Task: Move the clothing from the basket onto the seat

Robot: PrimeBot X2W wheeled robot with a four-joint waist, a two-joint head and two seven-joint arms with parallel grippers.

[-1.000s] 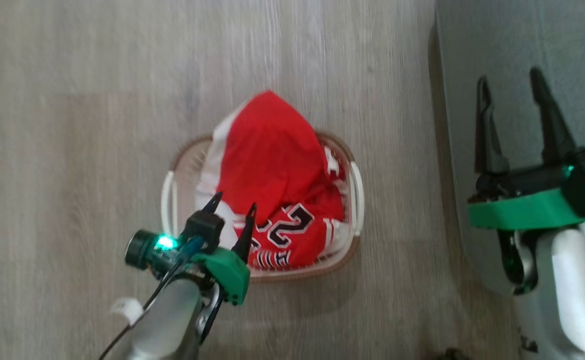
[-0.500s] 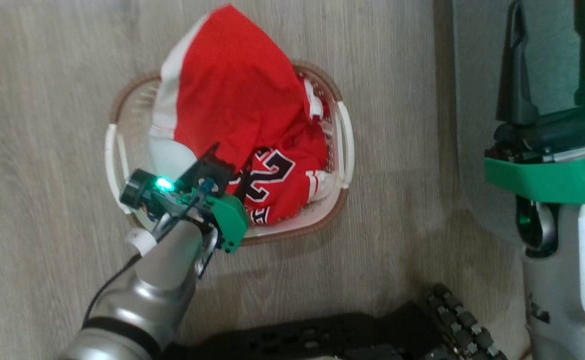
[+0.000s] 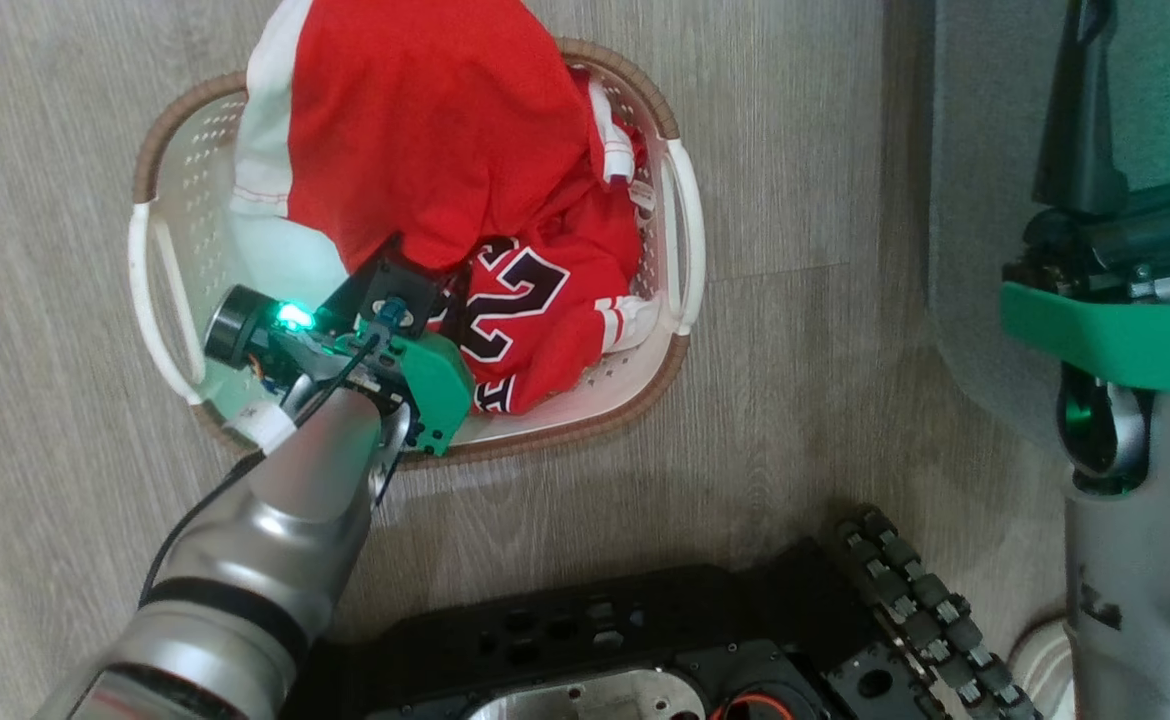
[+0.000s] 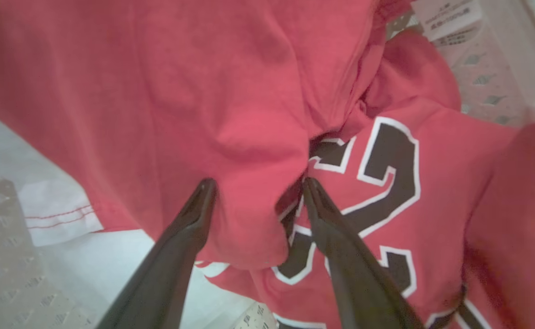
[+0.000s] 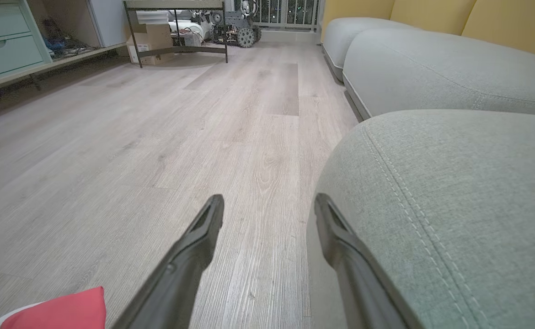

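Pale wood floor (image 3: 795,400) all around, seen from closer than a second ago, because of the whole upper body lowering. Still heaped in the basket (image 3: 190,180): the clothing (image 3: 465,200), with the plain garment (image 3: 425,130) draped over the far rim and the jersey (image 3: 535,320) toward the near right corner. Lowered into that heap meanwhile: the left gripper (image 4: 258,182), spread wide, tips against the cloth on both sides of the plain hem, gripping nothing yet. Probably ready for closing. Well apart, above the edge of the seat (image 5: 432,192): the right gripper (image 5: 270,198), also spread wide, empty.
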